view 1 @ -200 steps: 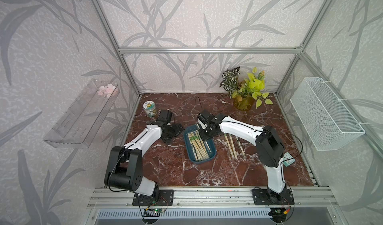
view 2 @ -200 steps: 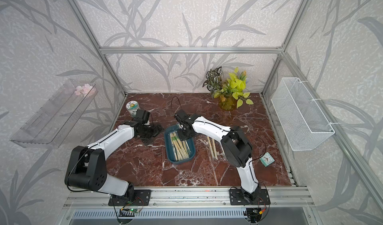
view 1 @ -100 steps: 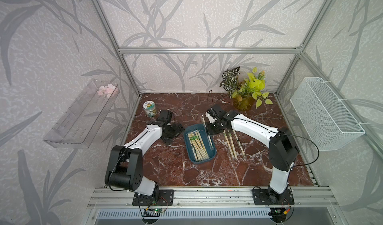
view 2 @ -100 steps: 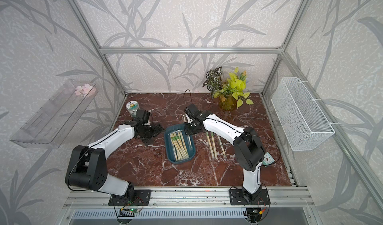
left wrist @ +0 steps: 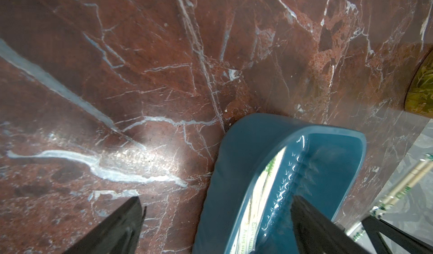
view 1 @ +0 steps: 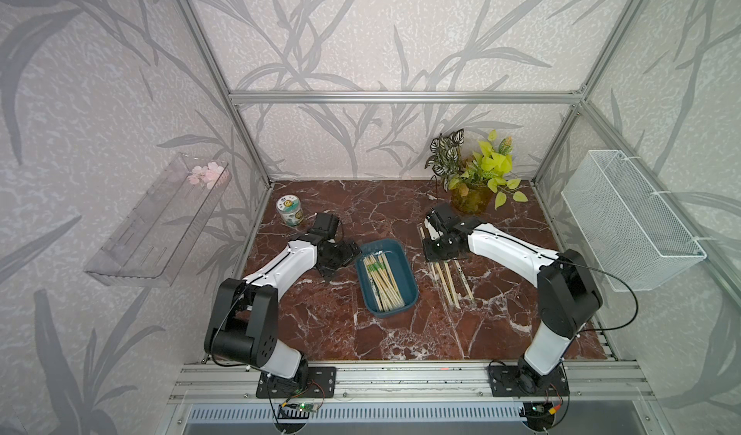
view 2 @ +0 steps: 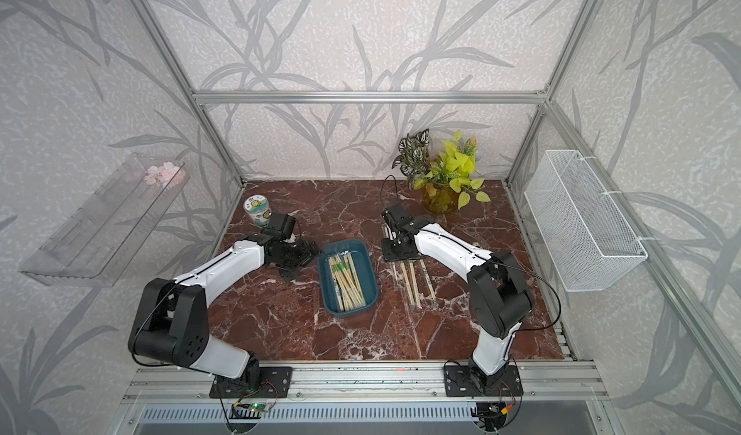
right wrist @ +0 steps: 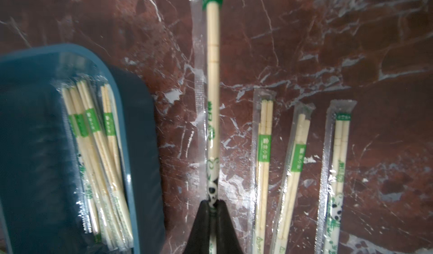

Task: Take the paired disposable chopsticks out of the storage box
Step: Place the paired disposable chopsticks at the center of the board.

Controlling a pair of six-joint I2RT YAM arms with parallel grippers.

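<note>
Where right gripper [right wrist: 214,204] jaws are clamped on one wrapped pair [right wrist: 213,65], three pairs [right wrist: 263,161] lie beside on table [right wrist: 351,53], box [right wrist: 143,135] on its other side holding remaining pairs [right wrist: 93,147], left gripper [left wrist: 216,200] jaws apart, astride box wall.

Both top views look steeply down from above the front edge of the counter [view 1: 341,332] on the whole scene; both wrist views hang close, sharing the storage box [left wrist: 234,170].

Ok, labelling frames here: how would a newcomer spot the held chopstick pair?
On the marble table, look right of the teal storage box. Four wrapped pairs are there; it's the box-side pair, its middle pinched in the right gripper's black fingers.
</note>
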